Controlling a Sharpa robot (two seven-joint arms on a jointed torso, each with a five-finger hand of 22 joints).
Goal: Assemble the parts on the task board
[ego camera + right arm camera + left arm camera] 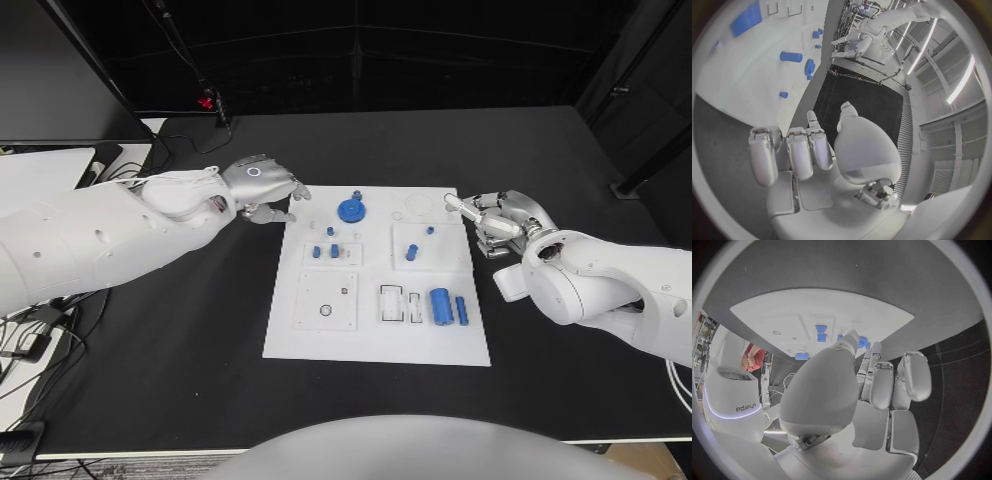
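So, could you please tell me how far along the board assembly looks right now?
Early stage, it seems. A blue gear and small pegs already sit on the task board; two blue cylinders lie loose. The left hand and right hand hold nothing, flanking the board.

The right silver many-fingered hand (811, 165) rises with most of its fingers (762, 155) bent over toward the palm and its thumb apart; it holds nothing. Beyond the fingertips, toward eleven o'clock, lies the flat white task board (736, 75) on the black desk (851, 100). On the board sit a blue cylinder (791, 56), a round blue gear-like piece (810, 67), a small blue peg (784, 94) and a long blue bar (747, 19). Past the board, toward twelve o'clock, the other silver hand (851, 44) hangs on its white arm.
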